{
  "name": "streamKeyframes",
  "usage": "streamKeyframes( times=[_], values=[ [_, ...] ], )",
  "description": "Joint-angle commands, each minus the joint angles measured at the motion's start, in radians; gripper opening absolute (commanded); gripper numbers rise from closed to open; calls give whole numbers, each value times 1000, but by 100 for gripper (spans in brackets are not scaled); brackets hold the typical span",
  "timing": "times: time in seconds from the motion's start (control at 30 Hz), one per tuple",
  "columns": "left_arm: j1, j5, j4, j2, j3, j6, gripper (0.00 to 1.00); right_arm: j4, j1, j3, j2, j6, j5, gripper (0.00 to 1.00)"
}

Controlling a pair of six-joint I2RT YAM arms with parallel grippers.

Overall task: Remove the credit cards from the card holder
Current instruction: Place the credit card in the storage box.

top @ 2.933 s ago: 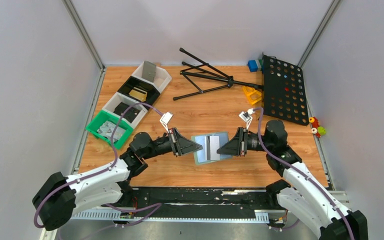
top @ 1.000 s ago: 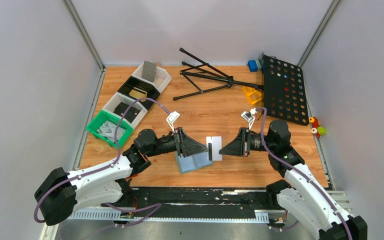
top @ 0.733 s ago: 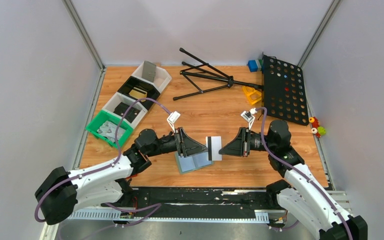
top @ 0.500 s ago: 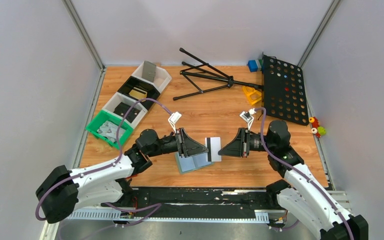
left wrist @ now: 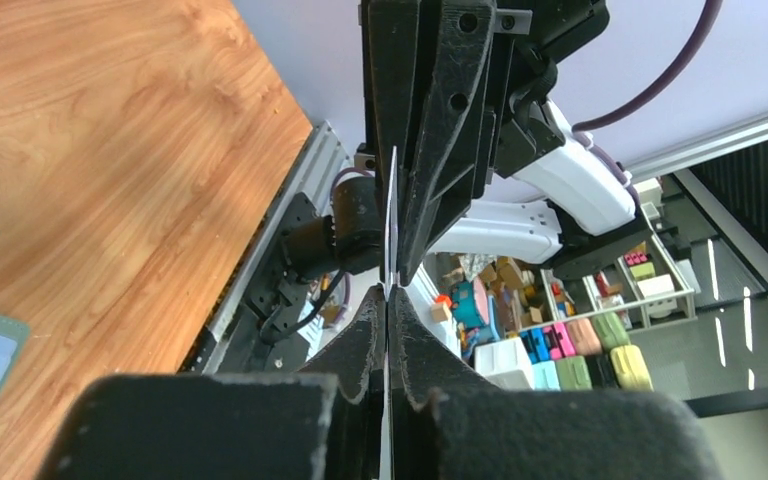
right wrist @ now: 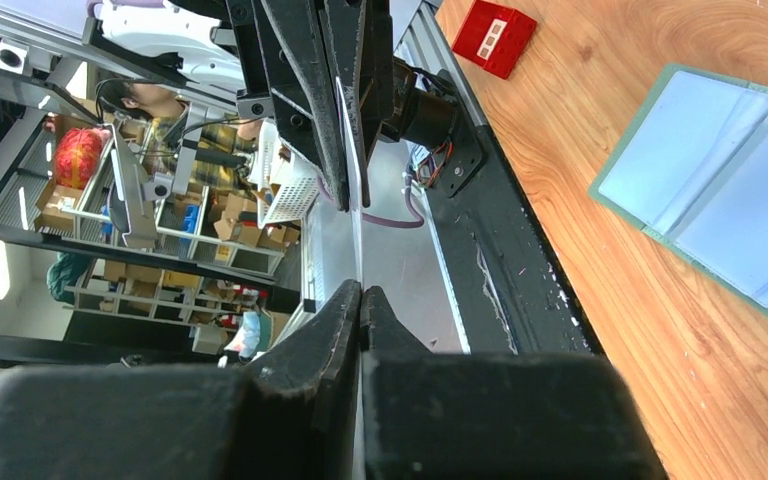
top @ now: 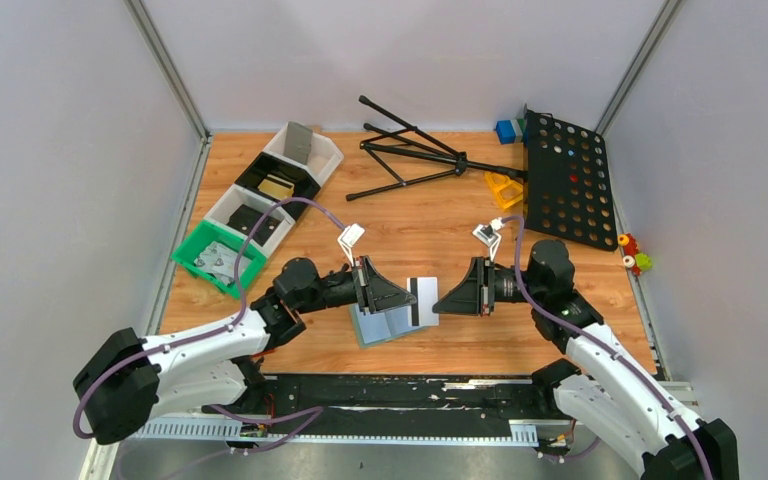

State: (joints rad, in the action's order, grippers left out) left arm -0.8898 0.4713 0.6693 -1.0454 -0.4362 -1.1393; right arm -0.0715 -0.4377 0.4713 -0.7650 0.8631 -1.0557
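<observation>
While both arms reach toward each other over the middle of the table, a single white card with a dark stripe is held between them, its face turned up toward the overhead camera. The left gripper is closed on one long edge of the card, and the right gripper is closed on the opposite edge. In each wrist view the card is seen edge-on as a thin line. It is pinched between that arm's own fingers and runs straight ahead into the fingers of the other arm, which are pressed together on it as well.

The card holder is laid open and flat on the wood, below the left jaws and slightly to their near side, with its pale sleeves turned up. In both wrist views it is shown lying apart from the fingers, off to one side of the jaws and lower than the card.

A small red block with white squares is seen in the right wrist view, on the wood beyond the holder and close to the table's edge rail.
</observation>
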Motion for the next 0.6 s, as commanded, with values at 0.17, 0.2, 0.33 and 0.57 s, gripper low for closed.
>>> streamKeyframes(
  times=[0.17, 0.2, 0.33, 0.57],
  values=[
    [-8, -139, -340, 58, -80, 127, 0, 181, -7, 58, -18, -161, 85, 42],
    [-8, -198, -460, 74, -111, 165, 0, 240, -7, 72, -23, -198, 114, 44],
    [6, -562, -968, 138, -254, 255, 0, 399, -7, 105, -46, -297, 224, 46],
    [286, -893, -1387, 188, -410, 353, 0, 421, -7, 99, -45, -320, 236, 44]
  ],
)
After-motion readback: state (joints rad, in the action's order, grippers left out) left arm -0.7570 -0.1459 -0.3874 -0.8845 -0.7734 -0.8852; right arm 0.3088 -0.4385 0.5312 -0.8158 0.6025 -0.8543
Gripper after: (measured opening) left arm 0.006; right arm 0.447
